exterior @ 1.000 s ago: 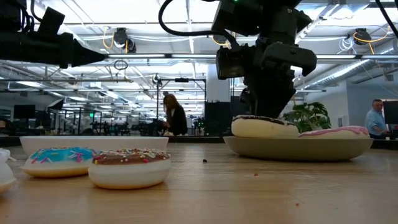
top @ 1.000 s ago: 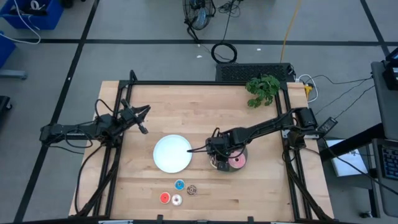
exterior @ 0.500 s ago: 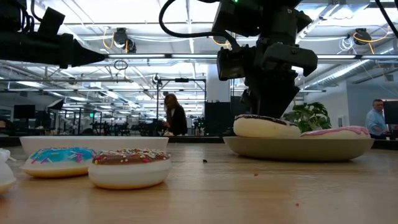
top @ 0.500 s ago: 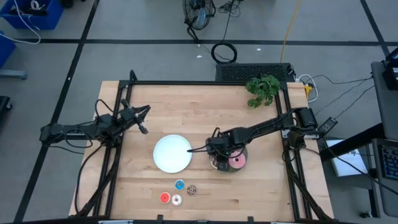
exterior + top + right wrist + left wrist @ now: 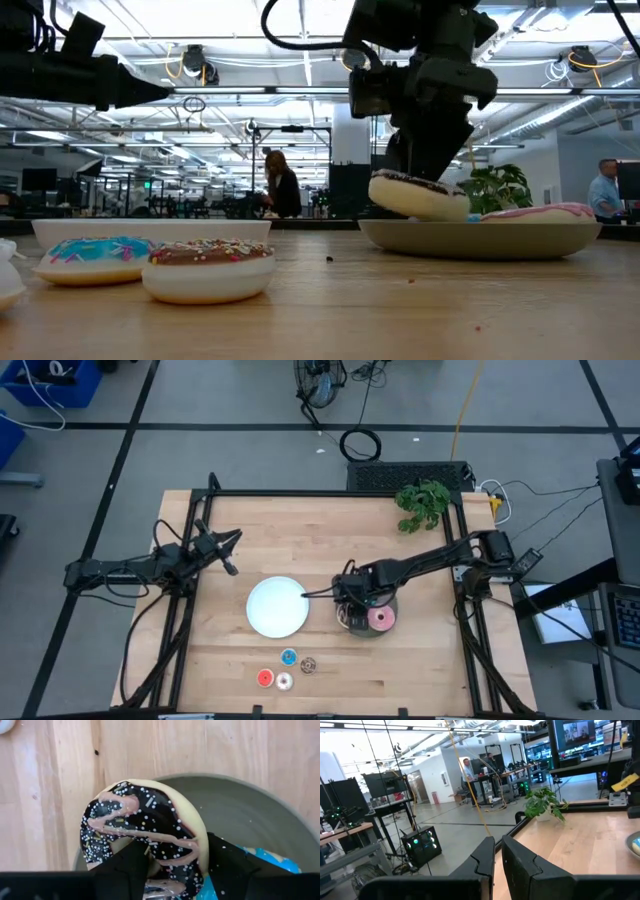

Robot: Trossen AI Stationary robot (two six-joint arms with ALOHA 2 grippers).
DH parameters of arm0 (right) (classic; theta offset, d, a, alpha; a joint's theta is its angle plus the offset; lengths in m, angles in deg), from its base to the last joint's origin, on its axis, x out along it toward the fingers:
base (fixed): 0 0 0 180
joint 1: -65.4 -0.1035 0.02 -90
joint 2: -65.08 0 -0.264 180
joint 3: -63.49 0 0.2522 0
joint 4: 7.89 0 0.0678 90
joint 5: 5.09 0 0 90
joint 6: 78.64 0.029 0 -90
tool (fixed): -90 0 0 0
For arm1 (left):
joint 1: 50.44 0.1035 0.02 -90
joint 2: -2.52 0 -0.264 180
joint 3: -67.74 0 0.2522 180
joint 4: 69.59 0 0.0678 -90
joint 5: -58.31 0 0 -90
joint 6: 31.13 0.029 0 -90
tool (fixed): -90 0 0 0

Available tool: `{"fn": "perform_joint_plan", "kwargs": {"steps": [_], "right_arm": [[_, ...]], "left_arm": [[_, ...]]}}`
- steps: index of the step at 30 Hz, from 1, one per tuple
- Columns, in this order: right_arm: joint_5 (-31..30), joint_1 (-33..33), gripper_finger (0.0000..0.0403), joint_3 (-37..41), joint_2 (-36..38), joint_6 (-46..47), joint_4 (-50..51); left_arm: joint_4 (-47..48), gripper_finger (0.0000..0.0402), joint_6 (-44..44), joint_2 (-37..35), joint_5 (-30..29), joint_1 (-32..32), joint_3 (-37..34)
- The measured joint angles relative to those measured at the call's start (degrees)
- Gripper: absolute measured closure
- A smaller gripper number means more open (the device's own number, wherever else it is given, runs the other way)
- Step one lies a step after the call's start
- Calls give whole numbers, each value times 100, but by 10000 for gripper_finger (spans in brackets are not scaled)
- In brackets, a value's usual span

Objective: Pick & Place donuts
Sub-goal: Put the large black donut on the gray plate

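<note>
Two hands in play: the right hand (image 5: 170,865) hangs over the grey plate (image 5: 260,815), fingers spread, one in the hole and one at the outer edge of the chocolate sprinkled donut (image 5: 145,830), which tilts on the plate's left rim. To finish cleanly it should lift straight up, so the donut isn't dragged off the rim. On this plate: chocolate, a pink donut (image 5: 380,621) and a blue one (image 5: 272,860). One white plate (image 5: 277,606) left of it; four tiny donuts (image 5: 287,668) near. The left hand (image 5: 497,857) waits far left, closed.

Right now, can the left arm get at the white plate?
Probably yes. The left gripper hangs idle near the table's left edge, and bare wood lies between it and the white plate; the right gripper is over the grey plate.
</note>
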Motion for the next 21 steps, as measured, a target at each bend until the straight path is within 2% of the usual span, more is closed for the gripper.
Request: {"fn": "perform_joint_plan", "kwargs": {"steps": [14,21], "right_arm": [[159,-41,216,-2,71,-80,-150],[-333,-35,188,-4,69,-277,-50]], "left_arm": [[95,360,-44,0,-12,0,0],[91,360,-39,-1,-8,0,0]]}}
